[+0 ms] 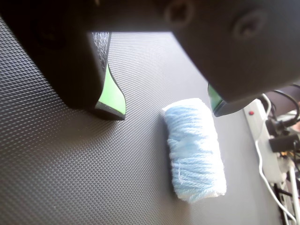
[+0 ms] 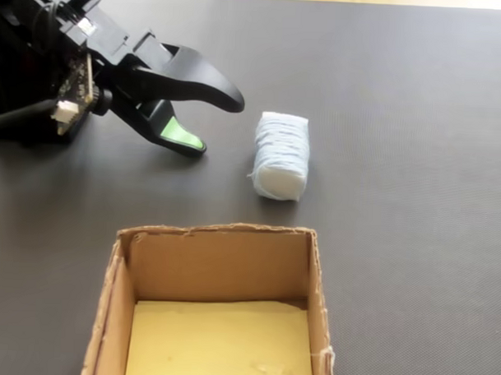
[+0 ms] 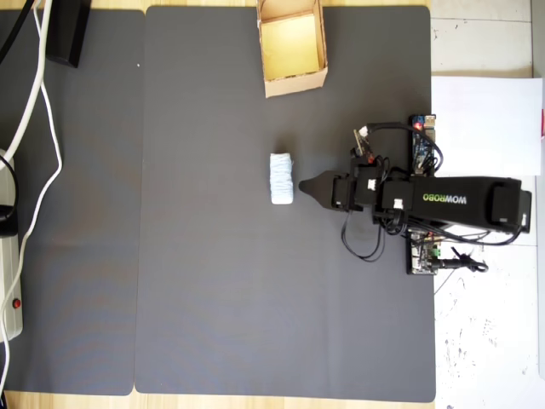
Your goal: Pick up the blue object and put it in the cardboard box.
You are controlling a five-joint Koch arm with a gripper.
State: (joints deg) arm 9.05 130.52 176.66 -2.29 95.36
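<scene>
The blue object point(image 2: 281, 156) lay on the mat point(image 2: 417, 119), just ahead of the tool point(image 2: 216, 124), with its long axis across the tool's reach. The jaws stood wide apart and empty, so I judged a straight advance would suit.

a dark grey textured mat point(image 3: 213, 281) covers a light wooden table point(image 3: 77, 400), with white paper point(image 3: 485, 102) at the overhead view's right and a white power strip point(image 3: 10, 290) at its left.

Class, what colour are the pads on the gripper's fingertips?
Bright green pads, on a black gripper; the wrist view shows them best.
</scene>
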